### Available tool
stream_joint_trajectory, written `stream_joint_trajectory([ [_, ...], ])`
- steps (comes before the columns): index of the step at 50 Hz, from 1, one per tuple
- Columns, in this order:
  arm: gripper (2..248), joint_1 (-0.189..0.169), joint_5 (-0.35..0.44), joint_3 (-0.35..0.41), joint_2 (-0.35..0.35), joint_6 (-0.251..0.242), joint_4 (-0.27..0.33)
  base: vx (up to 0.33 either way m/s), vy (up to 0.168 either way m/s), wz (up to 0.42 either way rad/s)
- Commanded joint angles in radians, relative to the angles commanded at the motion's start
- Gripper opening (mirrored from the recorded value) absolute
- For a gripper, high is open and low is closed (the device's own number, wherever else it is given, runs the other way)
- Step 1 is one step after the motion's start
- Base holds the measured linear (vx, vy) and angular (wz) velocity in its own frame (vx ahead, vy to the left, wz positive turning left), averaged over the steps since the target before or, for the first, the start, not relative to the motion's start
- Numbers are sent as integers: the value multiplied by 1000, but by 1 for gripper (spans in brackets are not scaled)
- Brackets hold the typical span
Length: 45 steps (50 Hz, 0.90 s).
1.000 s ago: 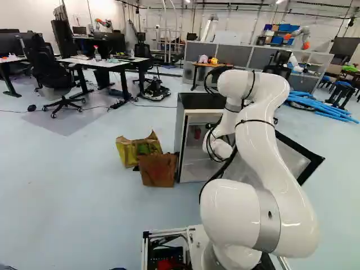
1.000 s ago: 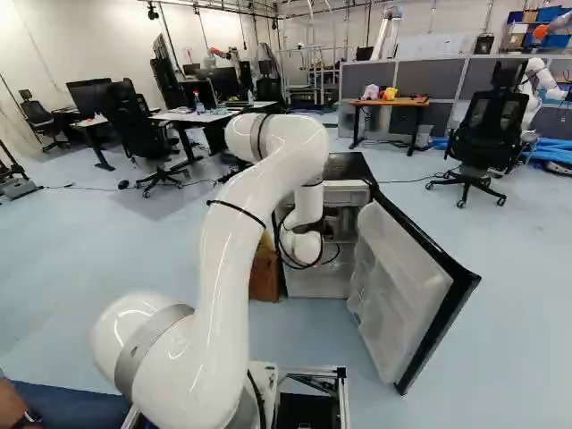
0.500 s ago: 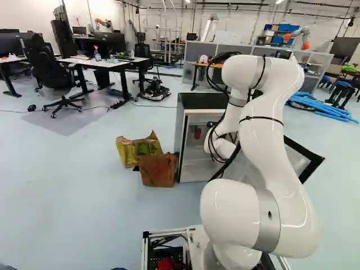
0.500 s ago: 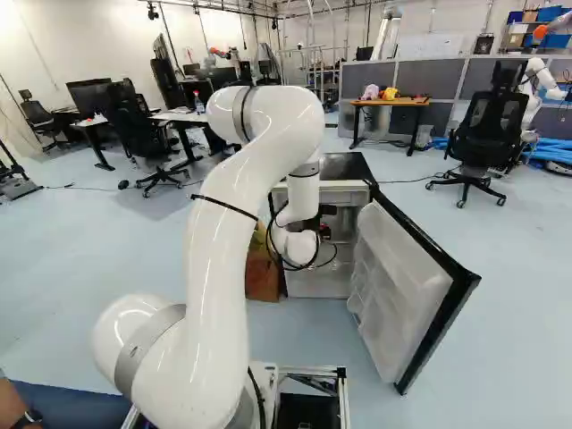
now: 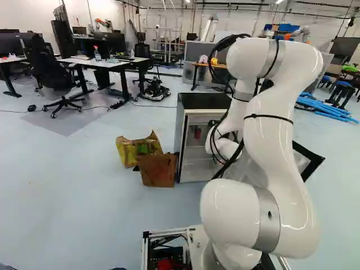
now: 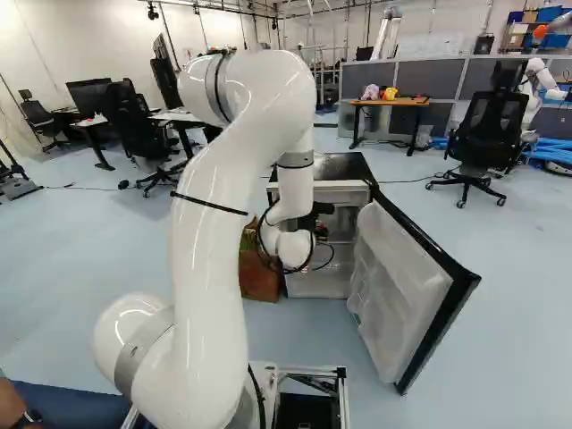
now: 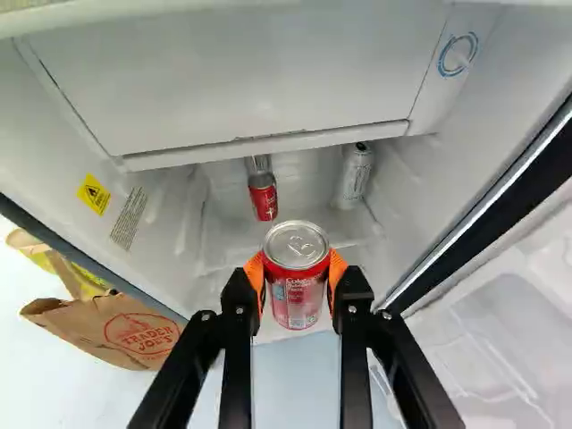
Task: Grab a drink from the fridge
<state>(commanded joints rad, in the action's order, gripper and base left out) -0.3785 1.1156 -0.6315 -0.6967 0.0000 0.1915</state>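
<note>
Here's the gripper (image 6: 314,214) at the open fridge (image 5: 197,102), pinching a red can (image 7: 297,277) between both pads! The wrist view alone reveals a silver can (image 7: 354,176) beyond it. The door's (image 6: 402,286) inner face fills the lower right of the right base view. Pale blue floor (image 5: 84,214) below; desk (image 5: 115,65), upper left of the left base view.

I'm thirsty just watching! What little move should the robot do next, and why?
Probably gently draw the red can out of the fridge, because both orange pads press its sides and the door stands open.
</note>
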Motion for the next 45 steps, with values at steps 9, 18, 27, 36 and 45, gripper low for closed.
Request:
stream_joint_trajectory([
  [9, 92, -3, 0, 62, 60, 0, 0, 0, 0, 0],
  [18, 92, -6, 0, 124, 121, 0, 0, 0, 0, 0],
  [27, 92, -8, 0, 184, 184, 0, 0, 0, 0, 0],
  [36, 92, -10, 0, 242, 247, 0, 0, 0, 0, 0],
  [45, 92, -10, 0, 293, 307, 0, 0, 0, 0, 0],
])
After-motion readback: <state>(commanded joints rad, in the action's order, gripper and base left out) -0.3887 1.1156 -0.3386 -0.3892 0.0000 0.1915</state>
